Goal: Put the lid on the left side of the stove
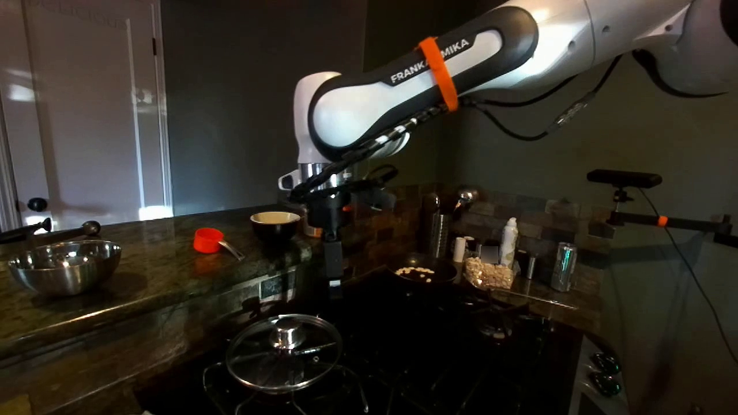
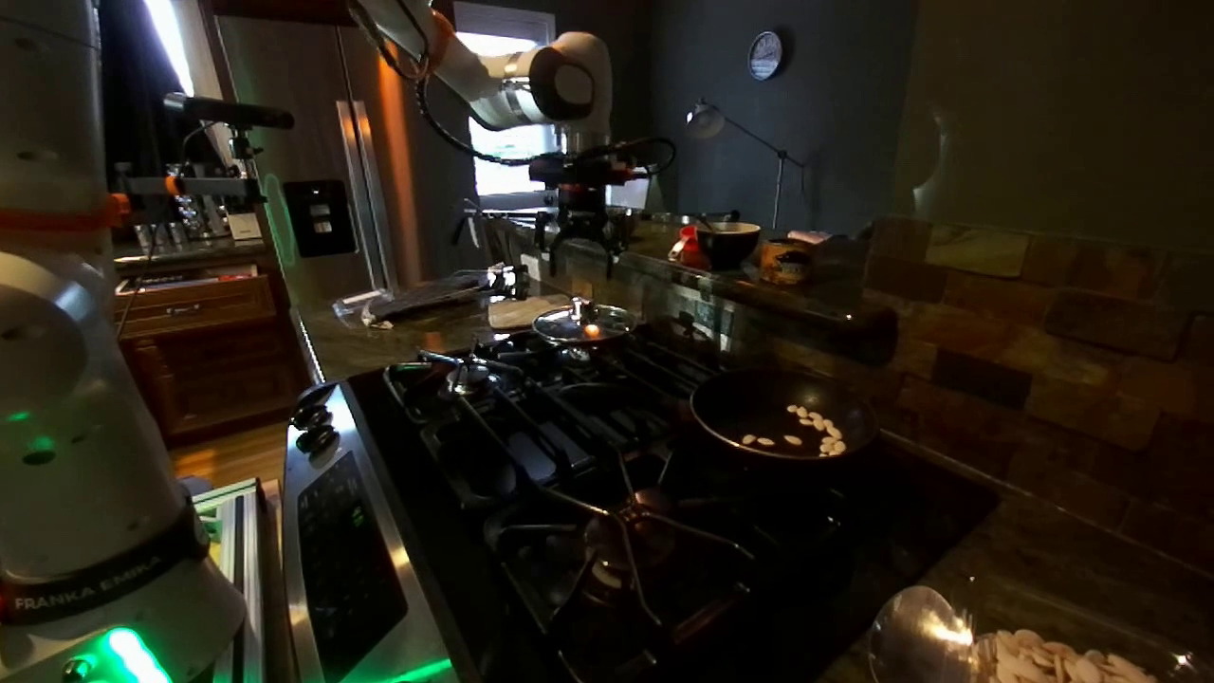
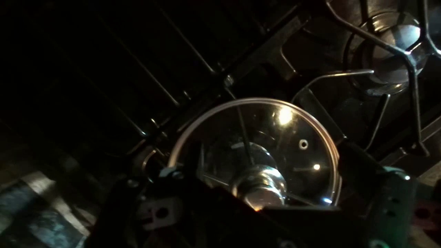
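The lid (image 1: 253, 362) is clear glass with a silvery rim and a shiny central knob. It lies flat on a burner grate of the black stove (image 2: 560, 455), at the end away from the pan. It also shows in an exterior view (image 2: 560, 323) and the wrist view (image 3: 289, 137). My gripper (image 2: 580, 266) is open and empty, pointing down and held above the lid with a gap. In the wrist view the lid's knob (image 3: 263, 186) appears between the spread fingers, its lower part hidden by the dark gripper body.
A dark frying pan (image 2: 726, 417) with white pieces sits on the stove. A raised counter ledge (image 1: 155, 282) runs beside the stove, holding a steel bowl (image 1: 66, 271), a red measuring cup (image 1: 207, 240) and a dark bowl (image 1: 275, 230). A can (image 1: 564, 268) stands beyond the stove.
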Controlling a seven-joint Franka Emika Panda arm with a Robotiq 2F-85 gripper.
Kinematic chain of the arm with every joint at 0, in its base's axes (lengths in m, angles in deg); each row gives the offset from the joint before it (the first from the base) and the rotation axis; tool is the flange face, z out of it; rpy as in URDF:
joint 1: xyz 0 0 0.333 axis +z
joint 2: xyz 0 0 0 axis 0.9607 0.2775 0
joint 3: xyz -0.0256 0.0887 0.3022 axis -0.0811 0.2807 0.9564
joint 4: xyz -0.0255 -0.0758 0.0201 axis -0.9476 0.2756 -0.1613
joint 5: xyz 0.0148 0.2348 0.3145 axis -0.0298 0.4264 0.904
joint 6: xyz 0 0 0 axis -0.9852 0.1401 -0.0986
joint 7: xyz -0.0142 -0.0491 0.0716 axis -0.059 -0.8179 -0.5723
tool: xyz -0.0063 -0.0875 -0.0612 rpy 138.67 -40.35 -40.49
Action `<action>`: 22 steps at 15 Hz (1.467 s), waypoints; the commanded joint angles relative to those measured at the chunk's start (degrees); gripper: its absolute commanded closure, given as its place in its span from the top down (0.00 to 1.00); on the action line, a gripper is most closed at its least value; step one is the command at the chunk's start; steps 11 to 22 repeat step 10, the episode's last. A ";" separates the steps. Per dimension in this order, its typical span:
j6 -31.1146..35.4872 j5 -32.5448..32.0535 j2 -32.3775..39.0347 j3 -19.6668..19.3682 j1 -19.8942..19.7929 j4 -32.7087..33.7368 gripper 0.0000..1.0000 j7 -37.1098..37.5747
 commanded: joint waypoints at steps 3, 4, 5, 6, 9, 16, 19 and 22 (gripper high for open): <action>5.77 2.86 -10.81 -6.61 -6.83 -11.87 1.00 2.85; 6.24 3.55 -11.25 -8.24 -8.21 -12.78 1.00 2.69; 6.47 5.32 -11.00 -9.41 -9.14 -13.33 1.00 2.71; 3.90 2.91 -9.17 -8.27 -7.57 -9.35 1.00 1.75; 5.00 4.38 -9.62 -10.23 -9.51 -11.19 1.00 1.56; 5.13 4.49 -9.62 -10.11 -9.40 -11.39 1.00 1.66; 5.13 4.49 -9.62 -10.11 -9.40 -11.39 1.00 1.66; 5.13 4.49 -9.62 -10.11 -9.40 -11.39 1.00 1.66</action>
